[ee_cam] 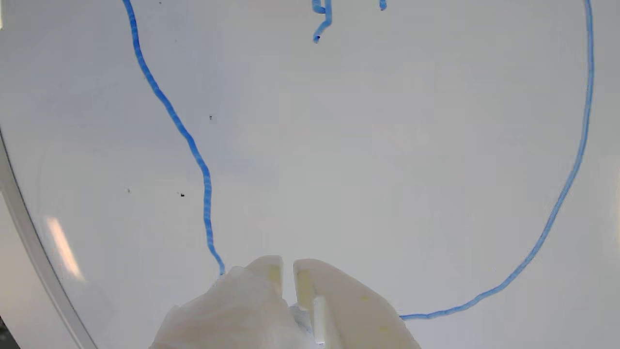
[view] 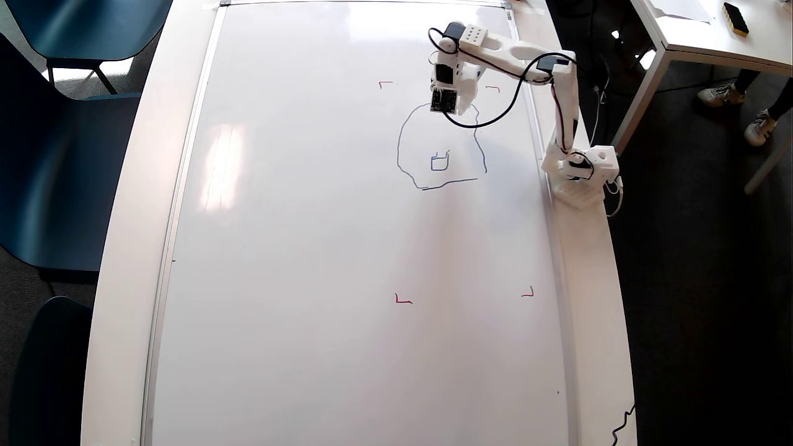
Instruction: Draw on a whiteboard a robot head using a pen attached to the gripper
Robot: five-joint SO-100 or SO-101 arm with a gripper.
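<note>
A white end effector (ee_cam: 288, 271), its jaws nearly together with only a thin slit between, hovers over the whiteboard (view: 310, 248). The blue robot head (view: 441, 148) sits at the board's one o'clock, its outline enclosing one small square.

I'm looking down from the overhead view at a white tabletop (view: 133, 204) sitting on dark grey carpet (view: 687, 279). Dark blue chairs (view: 59, 155) are standing along the left side. A second white table (view: 700, 37) is showing at the top right, with a black object (view: 736, 17) lying on it. Someone's sneakers (view: 737, 111) are resting on the floor beneath it. Bright daylight is glaring across the surface.
</note>
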